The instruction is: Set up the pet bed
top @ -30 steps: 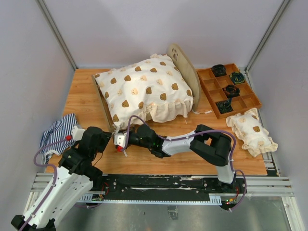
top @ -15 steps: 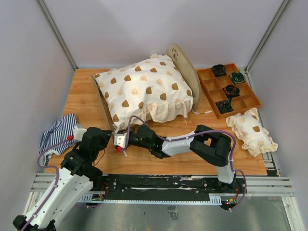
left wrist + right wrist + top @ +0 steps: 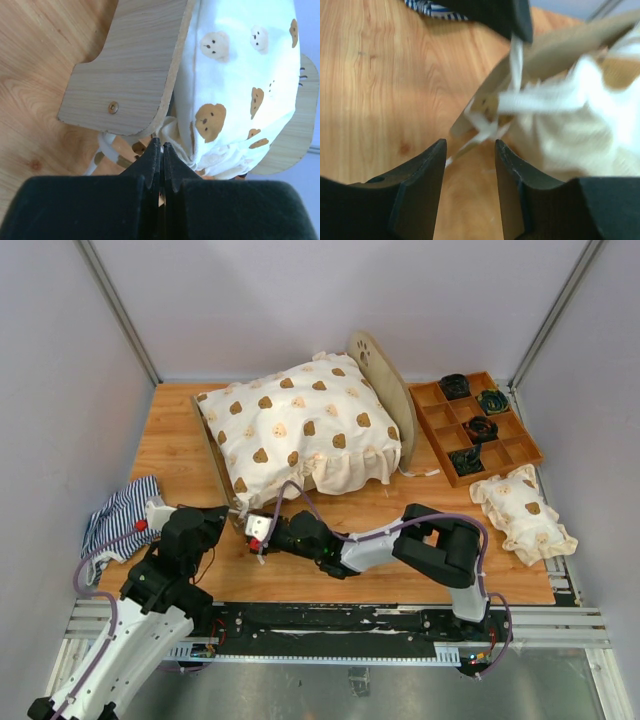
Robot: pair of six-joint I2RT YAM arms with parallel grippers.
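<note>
The pet bed [image 3: 378, 375] is a light plywood frame, its top covered by a cream bear-print cushion [image 3: 300, 425]. My left gripper [image 3: 228, 512] sits at the near corner of the footboard [image 3: 125, 75]. It is shut, with its tips [image 3: 161, 146] against the bunched cushion edge [image 3: 220, 155] beside the white ties [image 3: 106, 150]. I cannot see whether a tie is pinched. My right gripper [image 3: 252, 532] is just in front of that same corner. It stands open [image 3: 470, 152], with blurred white ties [image 3: 485, 125] just beyond its fingertips and nothing between them.
A brown compartment tray [image 3: 520, 455] holding dark items stands at the back right. A small bear-print pillow [image 3: 525, 512] lies in front of it. A navy-and-white striped cloth [image 3: 120, 515] lies at the left edge beside my left arm.
My right gripper has opened and drawn back slightly from the bed's corner. My left gripper has closed at that corner. The bed and cushion have not moved.
</note>
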